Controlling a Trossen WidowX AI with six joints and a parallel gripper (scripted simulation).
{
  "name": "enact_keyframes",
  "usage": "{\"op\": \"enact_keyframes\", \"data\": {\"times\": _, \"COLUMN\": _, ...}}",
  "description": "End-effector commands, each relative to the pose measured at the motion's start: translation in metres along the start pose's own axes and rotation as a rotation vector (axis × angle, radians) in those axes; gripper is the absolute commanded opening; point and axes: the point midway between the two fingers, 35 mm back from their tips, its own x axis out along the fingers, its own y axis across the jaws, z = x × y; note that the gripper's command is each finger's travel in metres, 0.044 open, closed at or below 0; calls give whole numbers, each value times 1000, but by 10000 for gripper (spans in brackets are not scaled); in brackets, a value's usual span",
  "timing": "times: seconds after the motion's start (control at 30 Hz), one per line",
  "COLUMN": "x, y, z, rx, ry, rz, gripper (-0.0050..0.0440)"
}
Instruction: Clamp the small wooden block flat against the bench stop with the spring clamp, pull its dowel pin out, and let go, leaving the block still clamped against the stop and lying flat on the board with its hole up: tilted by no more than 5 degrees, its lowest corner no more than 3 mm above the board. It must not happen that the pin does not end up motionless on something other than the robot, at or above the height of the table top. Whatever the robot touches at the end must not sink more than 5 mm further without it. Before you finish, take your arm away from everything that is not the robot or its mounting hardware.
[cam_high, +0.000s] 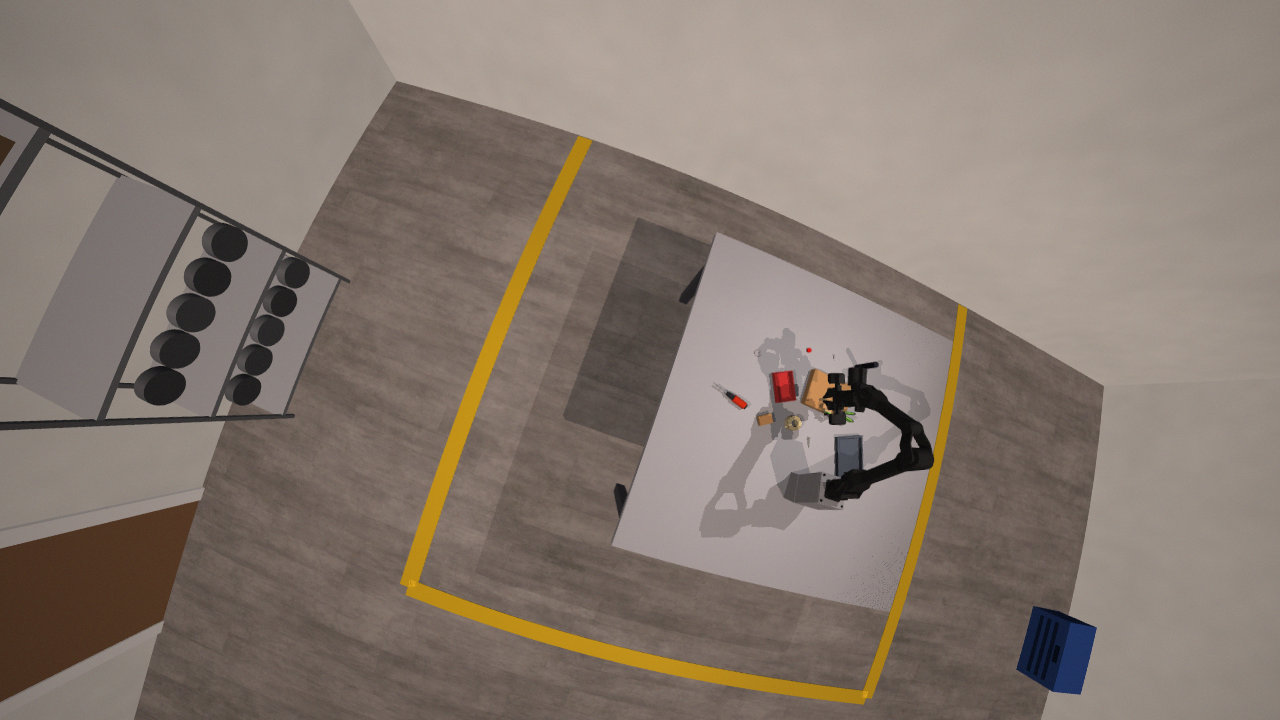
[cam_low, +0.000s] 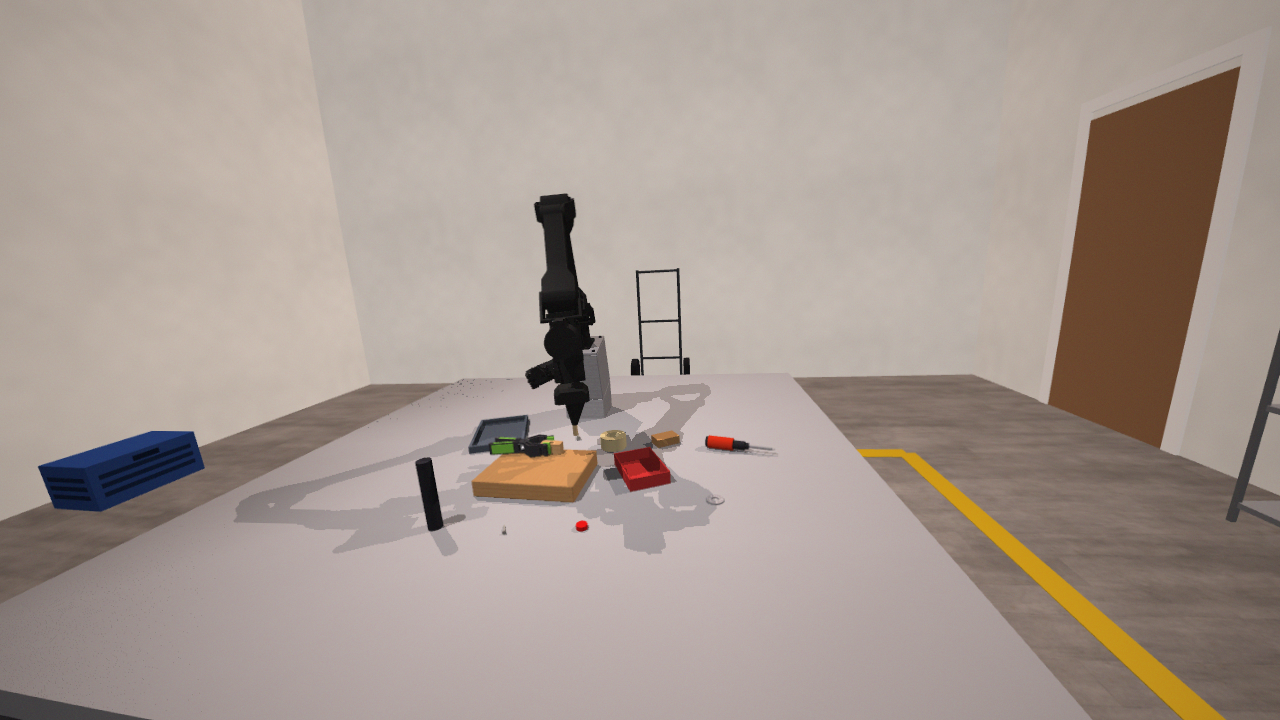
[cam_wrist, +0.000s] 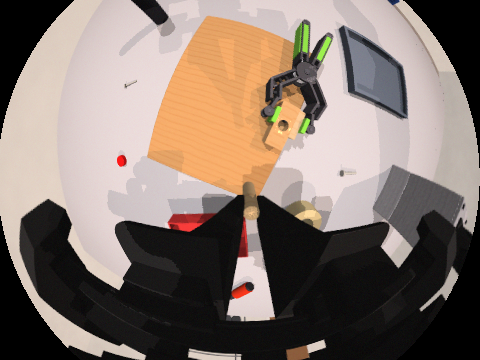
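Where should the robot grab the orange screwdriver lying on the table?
Best bet: the fat orange handle of the orange screwdriver, coming straight down from above. It lies flat, so the fingers can straddle the handle; the metal tip looks too thin. The gripper must first drop the wooden dowel pin it holds.

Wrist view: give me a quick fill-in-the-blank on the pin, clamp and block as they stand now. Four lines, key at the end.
1. The gripper is shut on the ____.
2. The hole in the small wooden block now shows ____.
3. The spring clamp has black jaws on the block and ____ handles.
4. The block sits at the edge of the wooden ____, near the gray tray.

Missing words: dowel pin; empty; green; board
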Motion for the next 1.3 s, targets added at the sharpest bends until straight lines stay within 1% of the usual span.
{"op": "enact_keyframes", "data": {"times": 0.0, "x": 0, "y": 3, "z": -4, "rx": 13, "ry": -1, "rz": -4, "gripper": 0}}
{"op": "enact_keyframes", "data": {"times": 1.27, "x": -10, "y": 18, "z": -43, "rx": 149, "ry": -3, "rz": -3, "gripper": 0}}
